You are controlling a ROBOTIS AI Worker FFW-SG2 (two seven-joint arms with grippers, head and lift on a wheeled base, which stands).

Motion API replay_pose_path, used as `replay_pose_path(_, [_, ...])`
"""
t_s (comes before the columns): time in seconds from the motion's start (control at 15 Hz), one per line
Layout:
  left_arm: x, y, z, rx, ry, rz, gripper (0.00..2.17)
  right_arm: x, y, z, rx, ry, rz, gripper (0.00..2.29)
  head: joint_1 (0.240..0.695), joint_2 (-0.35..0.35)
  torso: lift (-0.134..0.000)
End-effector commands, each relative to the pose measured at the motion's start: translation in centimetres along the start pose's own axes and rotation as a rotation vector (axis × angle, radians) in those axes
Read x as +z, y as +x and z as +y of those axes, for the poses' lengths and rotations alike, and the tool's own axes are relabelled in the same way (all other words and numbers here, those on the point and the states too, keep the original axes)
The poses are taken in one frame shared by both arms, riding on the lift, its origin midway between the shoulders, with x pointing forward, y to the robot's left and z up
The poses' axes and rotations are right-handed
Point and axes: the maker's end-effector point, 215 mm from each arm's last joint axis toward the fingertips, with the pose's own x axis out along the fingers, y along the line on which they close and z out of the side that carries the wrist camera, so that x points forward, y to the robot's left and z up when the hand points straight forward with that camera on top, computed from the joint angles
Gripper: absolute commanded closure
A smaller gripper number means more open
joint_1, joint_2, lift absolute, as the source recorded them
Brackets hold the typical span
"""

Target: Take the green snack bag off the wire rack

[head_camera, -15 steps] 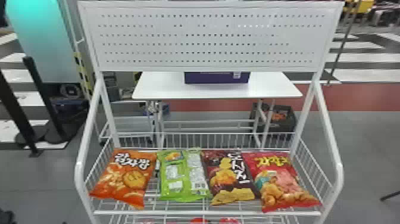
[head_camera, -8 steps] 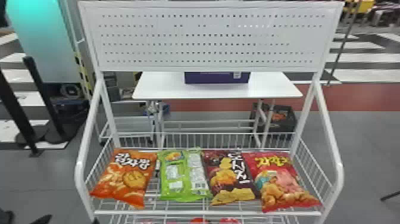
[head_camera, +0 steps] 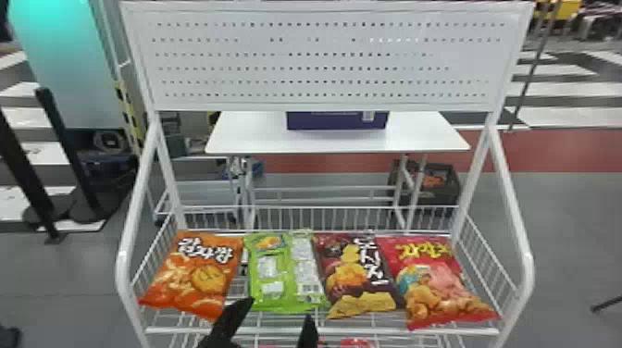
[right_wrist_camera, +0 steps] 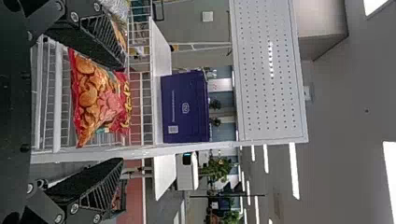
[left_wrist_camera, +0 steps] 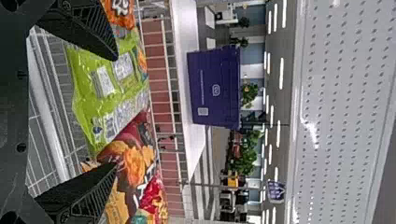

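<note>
From where I stand, the head view has the left gripper (head_camera: 280, 308) coming in from the near side, its black fingers spread apart; the green snack bag (head_camera: 286, 275) lies just beyond them on the wire rack (head_camera: 324, 331), between the orange bag (head_camera: 194, 273) on its left and the dark red bag (head_camera: 358, 273) on its right. Its long axis seems to run near to far, so the reach should go straight ahead along it, closing across the width; little sideways correction looks needed.

The left wrist view bears that out: the fingers stand open, the green bag ahead between them; one fingertip, though, overlaps the dark red bag in sight (that neighbour, I'd say, is the likeliest to get nudged).

The right wrist view gives the right gripper (right_wrist_camera: 123, 113), open too and holding nothing, with the pink-fronted bag (right_wrist_camera: 98, 100) ahead; it is the farther arm for this job, so the left one looks the natural choice.
</note>
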Motion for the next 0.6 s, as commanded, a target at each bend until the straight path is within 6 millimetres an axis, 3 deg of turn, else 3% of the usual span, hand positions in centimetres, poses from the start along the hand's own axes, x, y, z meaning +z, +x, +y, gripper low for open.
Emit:
replay_pose_path(0.0, [-0.8, 3.3, -0.3, 0.0, 0.024, 0.033, 0.09, -0.3, 0.1, 0.5, 0.004, 0.002, 0.002, 0.17, 0.499, 0.0, 0.0])
replay_pose_path(0.53, [-4.8, 11.2, 3.0, 0.048, 0.097, 0.181, 0.11, -0.7, 0.1, 1.0, 0.006, -0.001, 0.008, 0.17, 0.499, 0.0, 0.0])
